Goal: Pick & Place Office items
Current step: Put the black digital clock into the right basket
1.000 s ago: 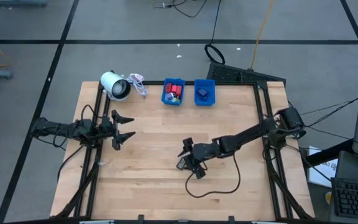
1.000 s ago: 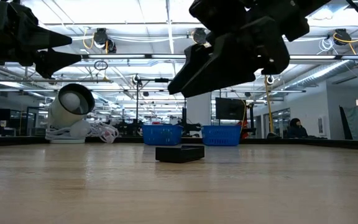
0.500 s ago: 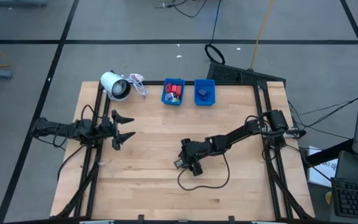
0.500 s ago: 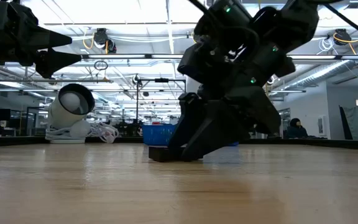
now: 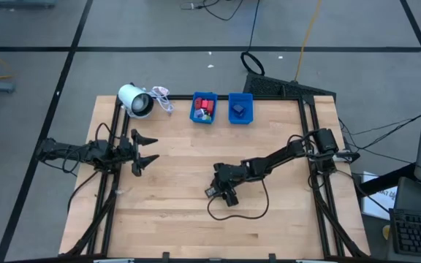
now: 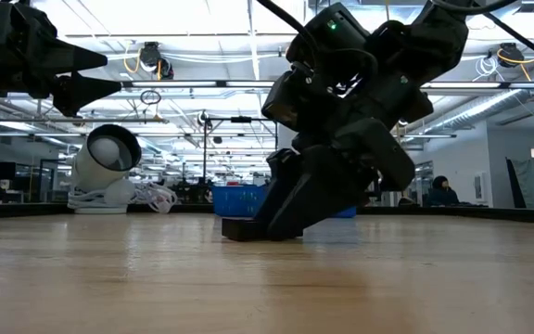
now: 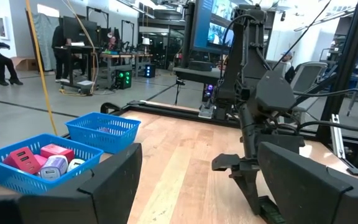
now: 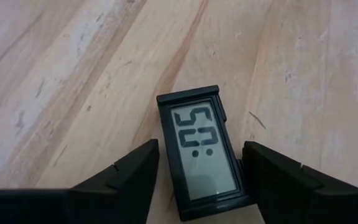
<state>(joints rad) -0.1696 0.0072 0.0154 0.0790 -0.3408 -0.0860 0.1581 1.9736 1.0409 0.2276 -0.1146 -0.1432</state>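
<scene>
Small black rectangular digital clock [image 8: 201, 151] flat on wooden table [image 5: 181, 183] at frame centre, straddled by unclenched right gripper [image 8: 197, 180]: grasp step, closing next; left gripper [image 5: 143, 150] spread, idle at left.

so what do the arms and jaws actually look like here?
Both arms are black and jointed. The left gripper ends in pointed black jaws. The right gripper has broad, flat black fingers, a green light on its housing, and a black cable looping on the table.
</scene>
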